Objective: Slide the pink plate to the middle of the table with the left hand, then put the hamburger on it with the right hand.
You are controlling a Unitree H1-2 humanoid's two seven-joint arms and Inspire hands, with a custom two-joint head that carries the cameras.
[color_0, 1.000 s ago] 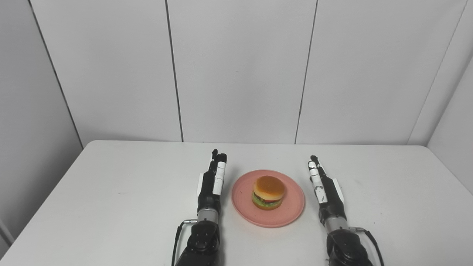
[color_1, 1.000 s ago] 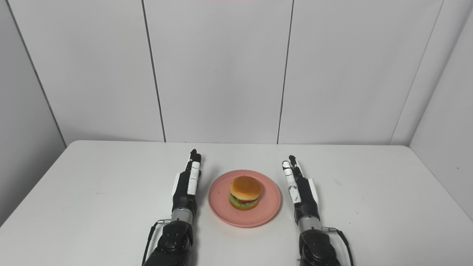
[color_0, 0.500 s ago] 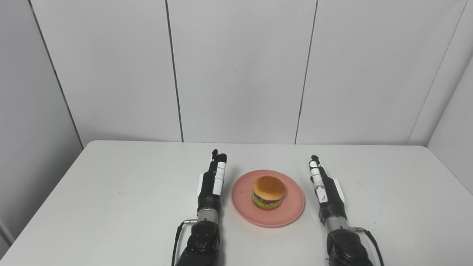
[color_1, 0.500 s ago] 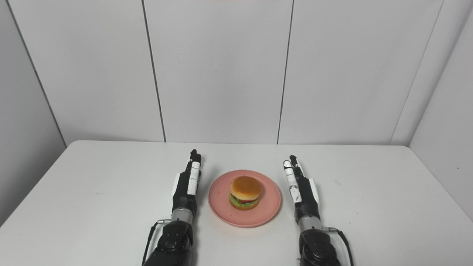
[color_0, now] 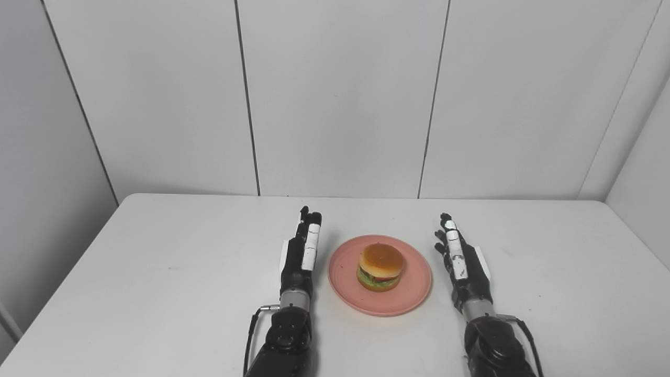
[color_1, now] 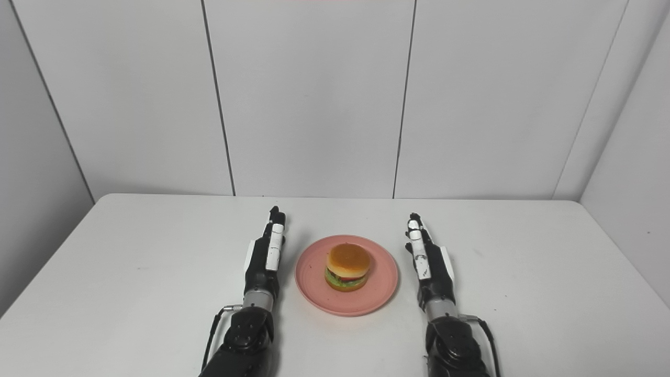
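Observation:
The pink plate (color_0: 413, 290) lies near the middle of the white table, and the hamburger (color_0: 380, 266) stands upright on it, at about the plate's centre. My left hand (color_0: 299, 255) rests just left of the plate, fingers straight and pointing away from me, holding nothing. On the other side my right hand (color_0: 461, 262) lies a short gap from the plate's right rim, also stretched out flat and empty. Neither hand touches the plate or the burger.
The white table (color_0: 157, 272) runs to grey wall panels at the back and on both sides. Its left edge slants toward the lower left corner.
The whole picture has shifted up slightly, so the camera has tilted. The right hand's fingers have turned a little toward the plate. Plate, hamburger and left hand stay put.

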